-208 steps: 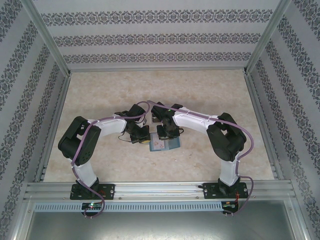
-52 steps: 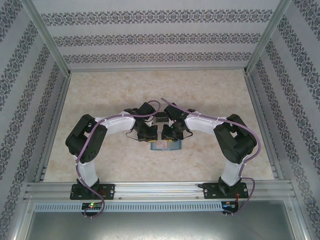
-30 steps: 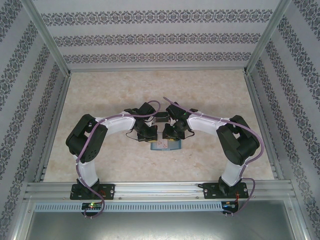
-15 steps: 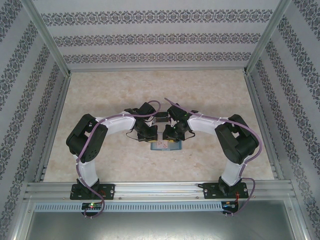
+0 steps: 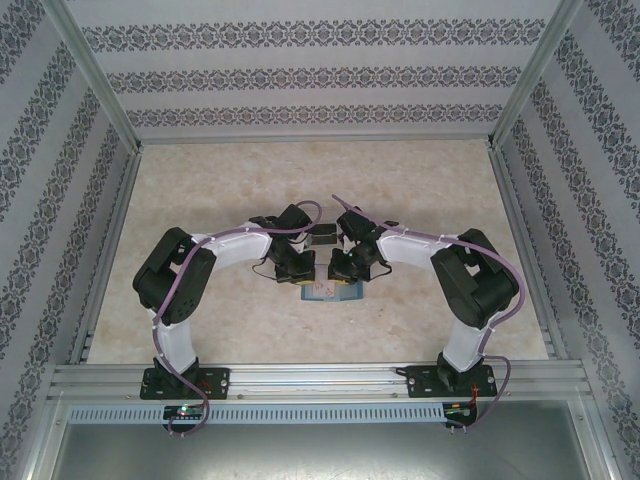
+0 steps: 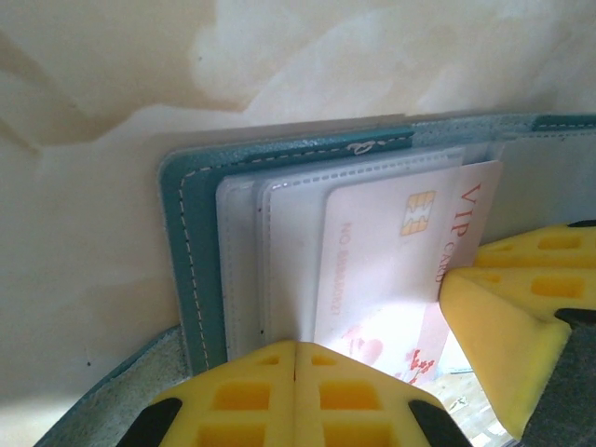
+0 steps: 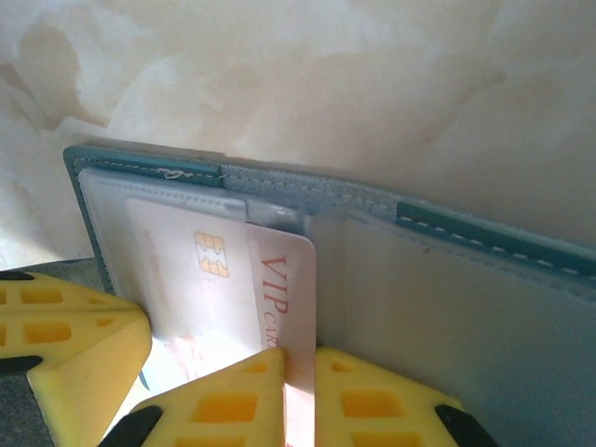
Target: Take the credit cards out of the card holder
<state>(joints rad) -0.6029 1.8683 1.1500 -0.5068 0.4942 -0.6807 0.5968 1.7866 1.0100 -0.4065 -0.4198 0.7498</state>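
Teal card holder [image 5: 325, 293] lies open and flat on the marbled beige table [image 5: 200, 200], about mid-table, just ahead of both arms, which meet over it. On my left wrist feed I get its stitched teal edge, with clear-grey pockets [image 6: 279, 251] stacked inside. One credit card [image 6: 382, 251] sits partly out of a pocket. It is pale pinkish white, with a gold chip [image 6: 419, 212] and red "VIP CARD" lettering along one edge.

Right gripper [image 7: 300, 368]: jaws narrow, yellow fingertips slightly apart over the credit card's free end, its flat face showing between them, not yet pinched.

Left gripper [image 6: 295, 358]: jaws closed, the two yellow tips pressed together right at the pocket edge beside the credit card. I can't tell if a pocket layer is caught between them.

Both grippers sit just beside each other, with one finger of each showing in the other's wrist feed. Patterned walls [image 5: 320, 80] ring the table on three sides.
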